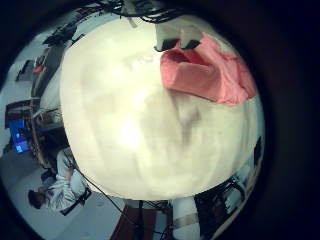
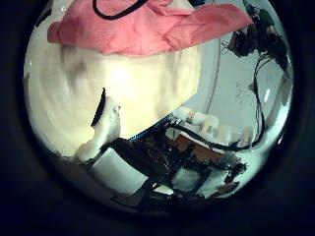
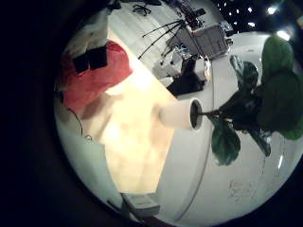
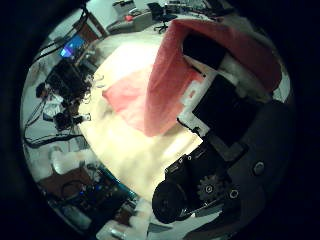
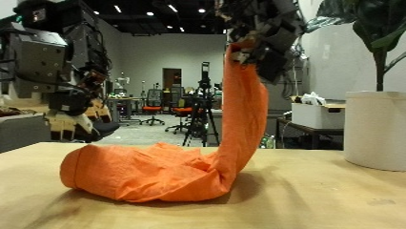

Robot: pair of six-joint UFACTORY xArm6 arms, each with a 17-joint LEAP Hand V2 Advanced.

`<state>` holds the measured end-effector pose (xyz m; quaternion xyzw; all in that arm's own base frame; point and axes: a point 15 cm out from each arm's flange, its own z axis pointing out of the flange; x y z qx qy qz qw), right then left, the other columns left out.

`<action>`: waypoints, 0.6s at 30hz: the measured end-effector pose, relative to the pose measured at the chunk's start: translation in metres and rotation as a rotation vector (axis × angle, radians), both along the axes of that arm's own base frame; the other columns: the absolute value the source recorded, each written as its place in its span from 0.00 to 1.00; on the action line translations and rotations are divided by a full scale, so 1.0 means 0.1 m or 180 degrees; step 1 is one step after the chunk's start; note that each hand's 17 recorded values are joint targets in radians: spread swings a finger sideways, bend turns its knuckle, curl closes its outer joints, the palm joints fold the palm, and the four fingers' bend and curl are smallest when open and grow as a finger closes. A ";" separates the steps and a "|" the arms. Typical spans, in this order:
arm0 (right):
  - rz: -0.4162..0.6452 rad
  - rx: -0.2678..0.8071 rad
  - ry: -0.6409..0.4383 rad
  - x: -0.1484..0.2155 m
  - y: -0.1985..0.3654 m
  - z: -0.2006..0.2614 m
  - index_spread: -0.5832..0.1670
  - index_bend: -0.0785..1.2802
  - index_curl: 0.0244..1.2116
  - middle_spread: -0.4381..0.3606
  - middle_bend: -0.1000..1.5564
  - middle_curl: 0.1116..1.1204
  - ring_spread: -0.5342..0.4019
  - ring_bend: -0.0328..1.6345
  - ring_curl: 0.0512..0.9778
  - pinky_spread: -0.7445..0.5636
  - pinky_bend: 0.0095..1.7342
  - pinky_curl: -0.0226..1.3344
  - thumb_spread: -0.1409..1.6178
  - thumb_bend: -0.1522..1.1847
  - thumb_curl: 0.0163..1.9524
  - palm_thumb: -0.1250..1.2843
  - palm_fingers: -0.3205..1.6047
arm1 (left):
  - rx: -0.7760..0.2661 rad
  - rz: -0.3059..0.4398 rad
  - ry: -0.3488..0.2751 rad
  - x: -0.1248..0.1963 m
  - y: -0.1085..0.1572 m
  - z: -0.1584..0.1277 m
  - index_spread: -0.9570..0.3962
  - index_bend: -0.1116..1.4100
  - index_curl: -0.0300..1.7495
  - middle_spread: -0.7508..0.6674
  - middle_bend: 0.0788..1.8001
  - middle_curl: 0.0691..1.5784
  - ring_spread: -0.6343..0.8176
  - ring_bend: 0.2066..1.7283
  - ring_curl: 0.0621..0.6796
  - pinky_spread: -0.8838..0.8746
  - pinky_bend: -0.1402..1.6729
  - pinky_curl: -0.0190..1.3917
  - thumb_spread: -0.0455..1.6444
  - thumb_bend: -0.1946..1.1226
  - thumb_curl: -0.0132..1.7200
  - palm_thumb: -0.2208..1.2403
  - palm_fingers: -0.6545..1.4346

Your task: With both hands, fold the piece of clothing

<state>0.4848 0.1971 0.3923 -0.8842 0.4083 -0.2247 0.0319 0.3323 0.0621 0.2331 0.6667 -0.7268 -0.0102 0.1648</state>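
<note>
In the outside view the right hand (image 5: 260, 38) is high over the table (image 5: 330, 191), fingers curled and pinching one end of the orange-pink garment (image 5: 234, 114). The cloth hangs from it as a tall column, and the rest lies heaped on the table at about seven o'clock from that hand. Lifting one edge probably serves to draw the cloth out of its bunch before a fold. The left hand (image 5: 45, 57) is well apart from the garment, at about nine o'clock from the right hand, touching no cloth; whether its fingers are spread I cannot tell. A white plant pot (image 5: 375, 129) stands at the table's right edge, clear of the work. The left little finger side palm view shows the garment (image 1: 210, 75) far off at the table's (image 1: 140, 120) edge, so that palm is not over it. The left thumb side palm view likewise shows the cloth (image 2: 148, 29) at a distance. In the right little finger side palm view the garment (image 3: 95, 76) trails down to the table. In the right thumb side palm view the cloth (image 4: 165, 80) drapes close against the fingers (image 4: 215, 55), confirming the pinch.
</note>
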 end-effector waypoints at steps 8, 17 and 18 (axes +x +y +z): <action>0.0494 0.0059 -0.0018 0.07 0.92 -0.31 0.43 0.84 0.67 0.36 0.80 0.67 0.35 0.83 0.61 0.32 0.71 0.48 0.70 0.10 0.34 0.83 0.77 | -0.0053 0.0307 0.0093 -0.24 0.39 -0.05 0.86 0.16 0.13 0.81 0.06 0.12 0.81 0.15 0.28 0.78 0.28 0.24 0.71 0.13 0.22 0.62 0.29; 0.0826 0.0325 0.0122 0.10 1.92 -0.65 0.44 0.84 0.66 0.36 0.80 0.68 0.35 0.83 0.61 0.32 0.72 0.48 0.70 0.10 0.34 0.82 0.77 | -0.0077 0.0459 0.0084 -0.44 0.56 -0.03 0.86 0.17 0.14 0.81 0.06 0.13 0.81 0.16 0.27 0.78 0.28 0.24 0.70 0.14 0.22 0.63 0.29; 0.0856 0.0378 0.0154 0.09 2.04 -0.67 0.44 0.84 0.66 0.36 0.80 0.68 0.35 0.83 0.61 0.32 0.72 0.48 0.70 0.10 0.35 0.82 0.77 | -0.0075 0.0468 0.0085 -0.45 0.58 -0.03 0.86 0.17 0.14 0.81 0.06 0.13 0.81 0.16 0.27 0.78 0.28 0.24 0.70 0.14 0.22 0.63 0.29</action>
